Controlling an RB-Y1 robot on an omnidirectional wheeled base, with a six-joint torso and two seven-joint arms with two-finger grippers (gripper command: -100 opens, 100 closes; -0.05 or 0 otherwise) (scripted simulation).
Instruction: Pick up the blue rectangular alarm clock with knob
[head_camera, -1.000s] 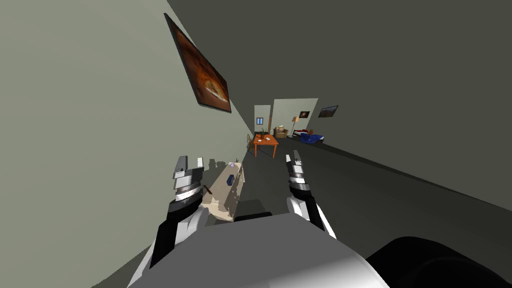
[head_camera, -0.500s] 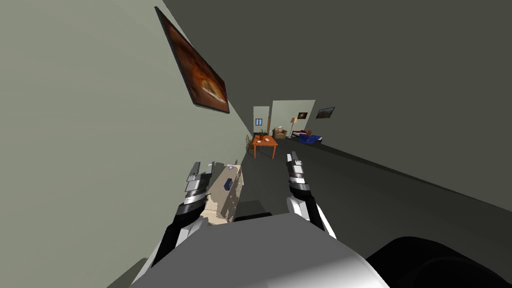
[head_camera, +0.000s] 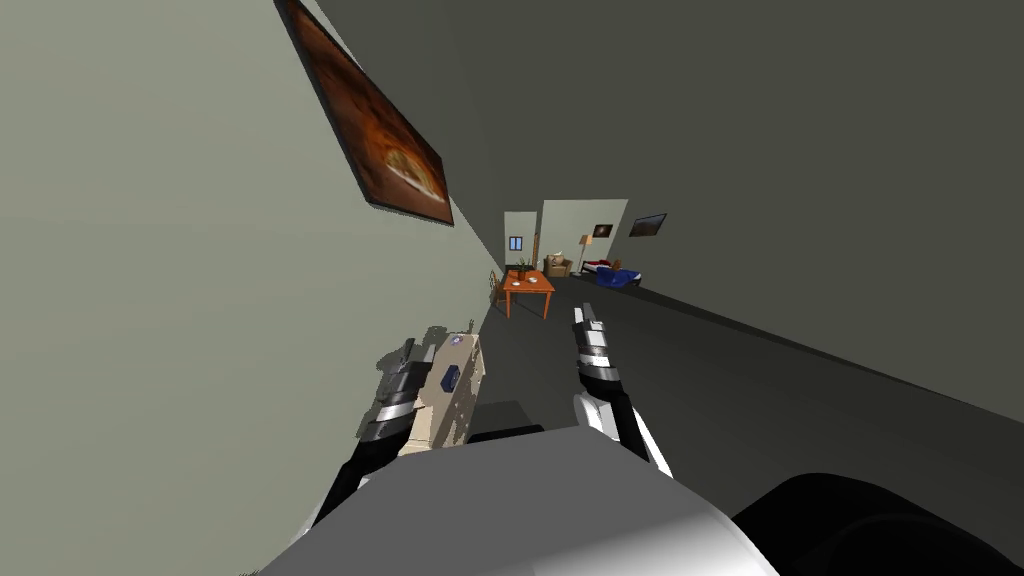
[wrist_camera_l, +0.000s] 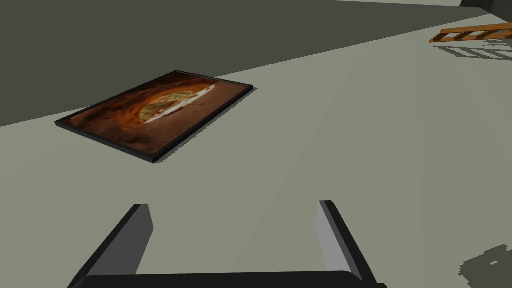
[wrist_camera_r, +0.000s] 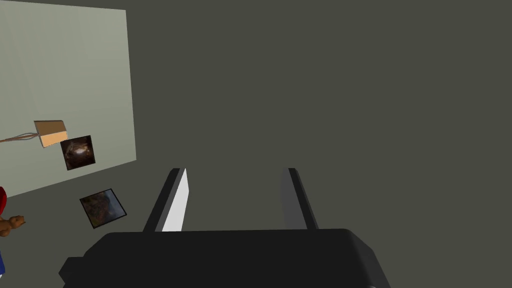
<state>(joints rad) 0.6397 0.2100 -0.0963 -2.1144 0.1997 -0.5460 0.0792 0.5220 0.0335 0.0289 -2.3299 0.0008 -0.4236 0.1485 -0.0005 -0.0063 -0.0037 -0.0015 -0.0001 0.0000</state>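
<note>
Blue clock on beige cabinet; left tool near (spread).

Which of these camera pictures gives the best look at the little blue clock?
The head view. There the clock sits small but plain on top of a beige cabinet against the wall, near the left arm. Both wrist cameras are aimed at walls instead, so they add nothing about it.
</note>
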